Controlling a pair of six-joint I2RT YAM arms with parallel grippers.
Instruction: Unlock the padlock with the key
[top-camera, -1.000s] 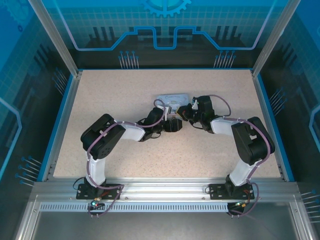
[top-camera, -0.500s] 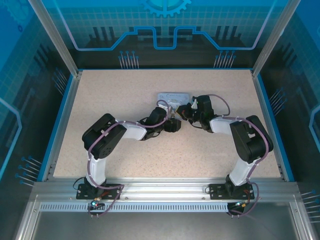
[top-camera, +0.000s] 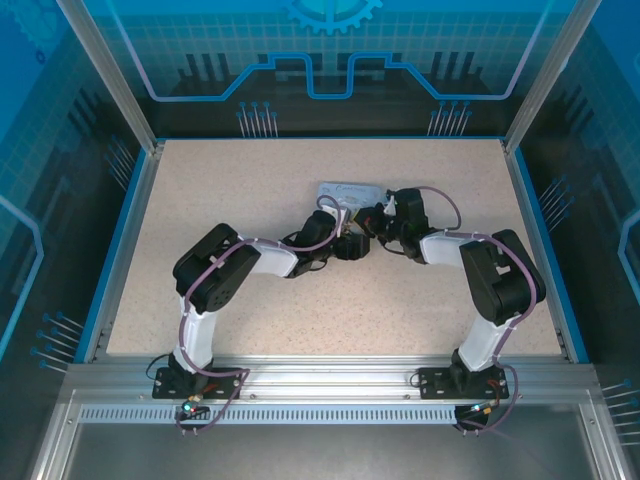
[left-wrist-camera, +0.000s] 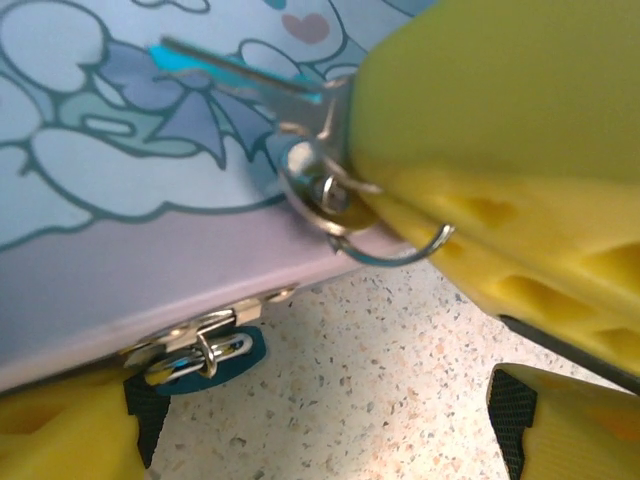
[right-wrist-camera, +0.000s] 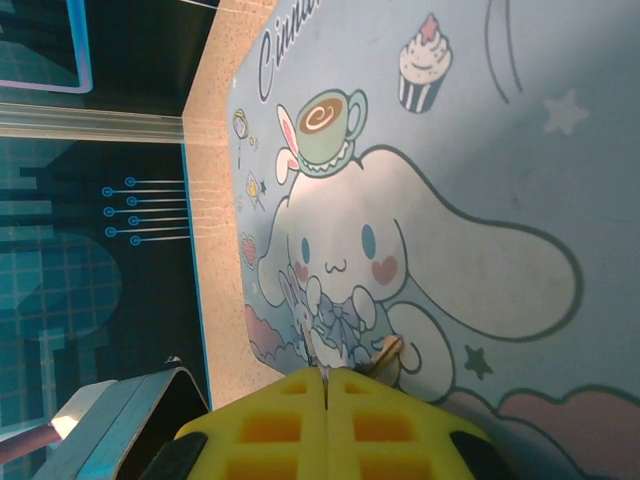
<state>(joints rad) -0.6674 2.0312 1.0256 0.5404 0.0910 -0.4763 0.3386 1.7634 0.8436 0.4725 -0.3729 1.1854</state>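
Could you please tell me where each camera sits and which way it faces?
Top external: above and behind the arms, looking down at the table; both arms, left claw and right claw show.
Left wrist: low beside the tin, facing its lid; own open fingers show.
Right wrist: over the tin, looking along its lid; own shut fingers show.
Shared: all three show the tin.

Table under me: speckled beige top (top-camera: 250, 200), evenly lit.
Its border: blue strip (top-camera: 128, 232) along left, back and right.
Walls around me: blue-tinted panels (top-camera: 330, 60) printed with circuit lines and a gear.
Corners: slanting aluminium posts (top-camera: 105, 75).
My near edge: aluminium rail (top-camera: 330, 375).
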